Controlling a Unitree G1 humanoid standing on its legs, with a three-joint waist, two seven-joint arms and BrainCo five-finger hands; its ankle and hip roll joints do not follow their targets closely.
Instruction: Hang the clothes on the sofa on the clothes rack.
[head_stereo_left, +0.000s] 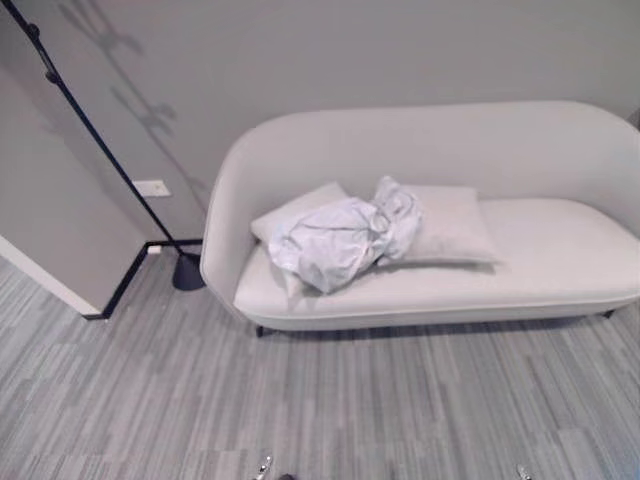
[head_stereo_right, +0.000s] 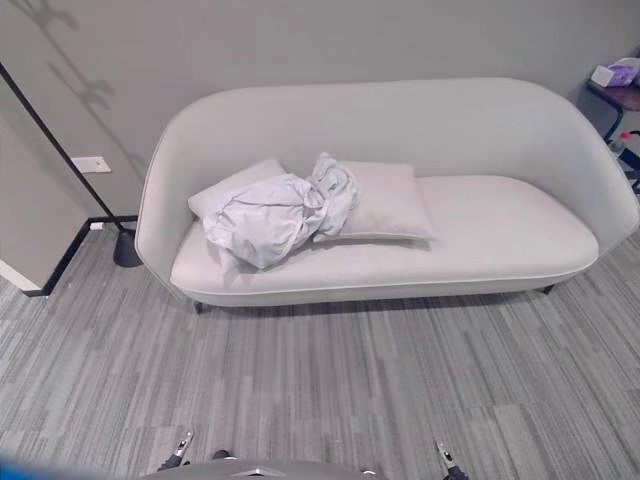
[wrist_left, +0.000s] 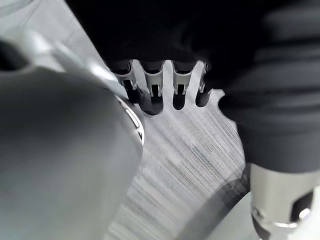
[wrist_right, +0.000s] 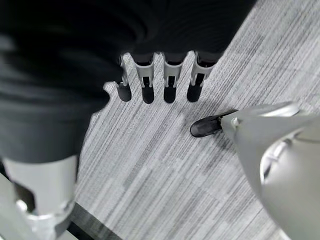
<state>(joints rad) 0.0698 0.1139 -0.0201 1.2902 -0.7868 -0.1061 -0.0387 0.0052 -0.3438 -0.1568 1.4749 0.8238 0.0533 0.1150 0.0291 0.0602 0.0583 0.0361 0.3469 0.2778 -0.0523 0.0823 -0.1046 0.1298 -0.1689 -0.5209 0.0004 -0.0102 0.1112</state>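
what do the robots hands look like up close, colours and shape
Both match. The left hand has slim silver fingers set in a row, ending in dark rounded tips, and a black ribbed cover wraps the back of the hand and wrist. The right hand has the same silver fingers, dark tips and black ribbed cover. Both show above grey striped floor.

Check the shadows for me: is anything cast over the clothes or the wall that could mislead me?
Left eye view: the clothes rack throws a faint branched shadow on the wall. The clothes on the sofa are evenly lit, with soft shading in the folds. A dark band lies under the sofa's front edge. Wrist views: the left hand and right hand hang over floor with darker shadows on it.
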